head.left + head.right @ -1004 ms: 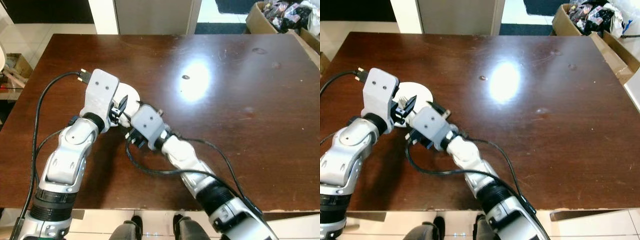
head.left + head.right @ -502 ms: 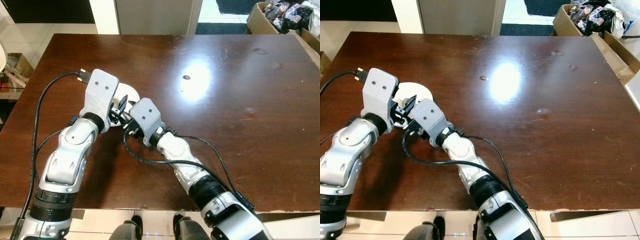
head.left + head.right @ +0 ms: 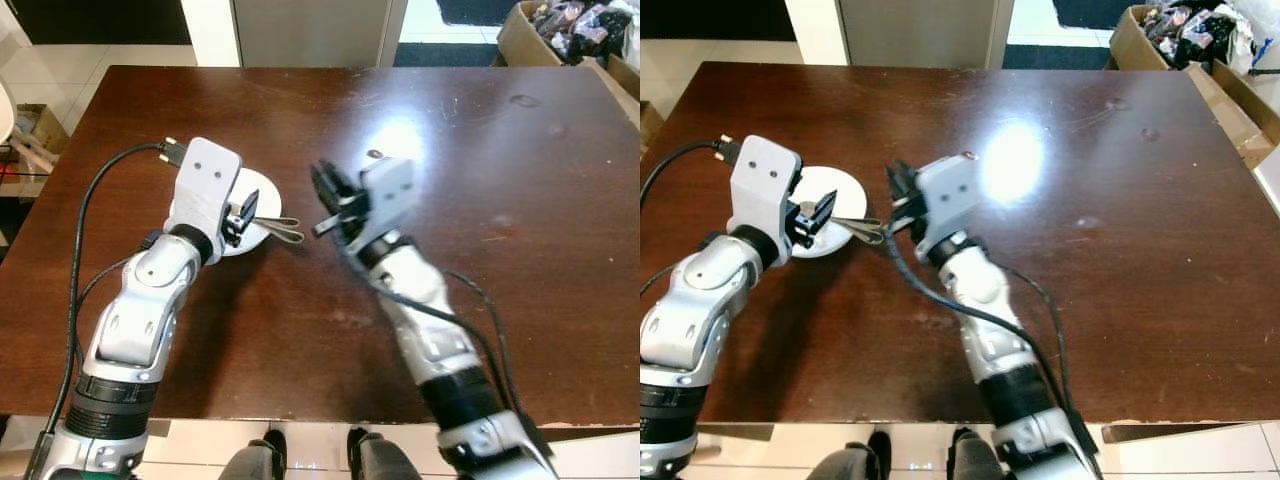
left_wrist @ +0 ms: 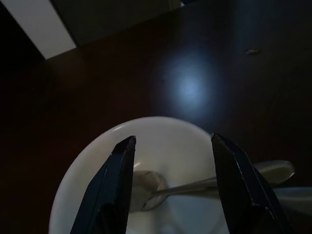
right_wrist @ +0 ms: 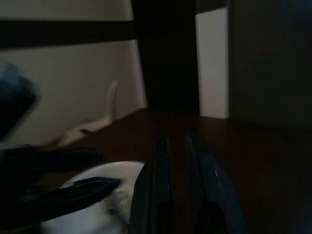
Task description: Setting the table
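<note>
I see a small white plate [image 3: 255, 190] on the left part of the dark table [image 3: 520, 250], with a spoon [image 4: 204, 184] lying across it; the bowl of the spoon rests on the plate and the handle runs out past the right rim over the wood. I judge the plate stiff, glazed and breakable, so slippery under hard fingers and best taken by the rim; the spoon looks like thin metal, light and rigid, and the handle's overhanging end is where I would pinch it, since it stands clear of the plate there; lifting it carelessly could tip the plate or scrape it.

The left gripper [image 4: 170, 175] hangs right over the plate, its fingers spread apart with nothing between them, straddling the spoon's bowl end as the left wrist view has it; I cannot tell whether the tips touch the plate.

The right gripper [image 3: 333, 200] sits just right of the plate, raised off the table and apart from the spoon handle; its fingers [image 5: 165, 185] are slightly apart and empty in the right wrist view.

Beyond the far right corner a cardboard box [image 3: 530, 20] stands on the floor.
</note>
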You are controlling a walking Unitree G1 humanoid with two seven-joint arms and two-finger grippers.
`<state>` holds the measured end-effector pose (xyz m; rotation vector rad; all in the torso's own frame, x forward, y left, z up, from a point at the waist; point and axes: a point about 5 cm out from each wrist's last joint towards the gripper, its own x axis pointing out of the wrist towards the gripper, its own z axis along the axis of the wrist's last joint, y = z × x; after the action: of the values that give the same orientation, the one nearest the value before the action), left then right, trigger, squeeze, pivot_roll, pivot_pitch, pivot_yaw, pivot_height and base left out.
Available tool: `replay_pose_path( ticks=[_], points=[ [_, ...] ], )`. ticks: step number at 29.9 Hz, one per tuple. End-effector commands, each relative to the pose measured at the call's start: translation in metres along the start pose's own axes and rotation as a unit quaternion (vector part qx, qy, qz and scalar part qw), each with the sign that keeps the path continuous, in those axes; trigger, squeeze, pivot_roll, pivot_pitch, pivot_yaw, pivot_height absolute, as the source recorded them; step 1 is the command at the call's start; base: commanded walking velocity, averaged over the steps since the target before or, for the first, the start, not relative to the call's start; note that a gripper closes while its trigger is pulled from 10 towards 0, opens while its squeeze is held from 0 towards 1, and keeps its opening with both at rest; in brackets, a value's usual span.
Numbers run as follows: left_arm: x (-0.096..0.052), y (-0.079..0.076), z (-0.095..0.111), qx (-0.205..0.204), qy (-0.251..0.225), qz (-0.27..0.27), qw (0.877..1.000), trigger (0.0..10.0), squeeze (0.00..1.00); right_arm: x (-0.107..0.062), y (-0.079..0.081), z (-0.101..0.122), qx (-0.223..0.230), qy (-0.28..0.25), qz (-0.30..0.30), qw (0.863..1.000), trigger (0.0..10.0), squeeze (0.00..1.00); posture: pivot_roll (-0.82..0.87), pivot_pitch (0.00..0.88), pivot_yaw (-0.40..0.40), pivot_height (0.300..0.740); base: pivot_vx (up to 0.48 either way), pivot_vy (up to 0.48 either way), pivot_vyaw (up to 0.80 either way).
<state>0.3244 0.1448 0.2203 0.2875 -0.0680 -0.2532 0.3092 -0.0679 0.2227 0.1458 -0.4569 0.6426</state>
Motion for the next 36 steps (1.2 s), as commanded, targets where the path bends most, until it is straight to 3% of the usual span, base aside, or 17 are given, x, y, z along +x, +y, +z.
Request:
replay_pose_path(
  ticks=[1,2,4,10,11,13,14,17,20,21,22,25,34,35,36],
  points=[
    [0.0,-0.001,-0.002,0.007,0.003,-0.004,1.0,10.0,0.0,-0.009,0.005,-0.006,0.042,0.021,0.015,0.999,10.0,0.0,-0.12,0.153,0.09,0.74,0.0,0.0,0.0],
    [0.001,-0.001,-0.001,0.017,-0.002,-0.006,1.0,10.0,0.0,-0.022,0.007,-0.017,0.085,0.052,0.019,0.995,10.0,0.0,-0.12,0.153,0.09,0.74,0.0,0.0,0.0],
    [0.001,-0.002,0.0,0.021,-0.004,-0.007,1.0,10.0,0.0,-0.031,0.009,-0.027,0.102,0.076,0.022,0.992,10.0,0.0,-0.12,0.153,0.09,0.74,0.0,0.0,0.0],
    [0.003,-0.005,0.0,0.018,-0.003,-0.012,1.0,10.0,0.0,-0.041,0.007,-0.053,0.151,0.129,-0.012,0.98,10.0,0.0,-0.12,0.156,0.097,0.74,0.0,0.0,0.0],
    [0.004,-0.007,0.0,0.019,-0.004,-0.014,1.0,10.0,0.0,-0.037,0.004,-0.06,0.185,0.132,-0.031,0.973,10.0,0.0,-0.12,0.156,0.1,0.74,0.0,0.0,0.0],
    [0.004,-0.007,0.001,0.019,-0.004,-0.015,1.0,10.0,0.0,-0.033,0.002,-0.06,0.201,0.127,-0.033,0.971,10.0,0.0,-0.12,0.156,0.1,0.74,0.0,0.0,0.0],
    [0.005,-0.007,0.001,0.019,-0.005,-0.016,1.0,10.0,0.0,-0.024,-0.001,-0.058,0.242,0.11,-0.036,0.963,10.0,0.0,-0.11,0.154,0.098,0.74,0.0,0.0,0.0],
    [0.005,-0.006,0.002,0.02,-0.007,-0.015,1.0,10.0,0.0,-0.01,-0.004,-0.056,0.297,0.093,-0.027,0.95,10.0,0.0,-0.11,0.153,0.097,0.74,0.0,0.0,0.0],
    [0.004,-0.007,0.002,0.02,-0.007,-0.015,1.0,10.0,0.0,-0.002,-0.005,-0.059,0.305,0.095,-0.027,0.947,10.0,0.0,-0.11,0.153,0.097,0.74,0.0,0.0,0.0],
    [0.002,-0.008,0.002,0.019,-0.006,-0.014,1.0,10.0,0.0,0.01,-0.003,-0.061,0.308,0.101,-0.017,0.946,10.0,0.45,-0.09,0.152,0.087,0.74,0.0,0.0,0.0],
    [0.001,-0.008,0.001,0.019,-0.006,-0.014,1.0,10.0,0.0,0.013,-0.001,-0.061,0.311,0.102,-0.012,0.945,10.0,1.0,-0.09,0.153,0.084,0.74,0.0,0.0,0.0],
    [0.0,-0.008,0.001,0.02,-0.004,-0.012,1.0,10.0,0.0,0.025,0.007,-0.065,0.318,0.115,0.008,0.941,10.0,1.0,-0.08,0.154,0.079,0.74,0.0,0.0,0.0],
    [-0.004,-0.004,-0.001,0.023,0.001,-0.004,1.0,10.0,0.0,0.038,0.016,-0.072,0.318,0.146,0.034,0.936,10.0,1.0,-0.06,0.166,0.064,0.74,0.0,0.0,0.0],
    [-0.005,-0.004,-0.001,0.023,0.001,-0.003,1.0,10.0,0.0,0.04,0.017,-0.073,0.317,0.149,0.037,0.936,10.0,0.0,-0.05,0.166,0.062,0.74,0.0,0.0,0.0],
    [-0.005,-0.004,-0.001,0.023,0.002,-0.002,1.0,10.0,0.0,0.041,0.018,-0.074,0.317,0.152,0.042,0.935,10.0,0.0,-0.05,0.166,0.062,0.74,0.0,0.0,0.0]
  ],
)
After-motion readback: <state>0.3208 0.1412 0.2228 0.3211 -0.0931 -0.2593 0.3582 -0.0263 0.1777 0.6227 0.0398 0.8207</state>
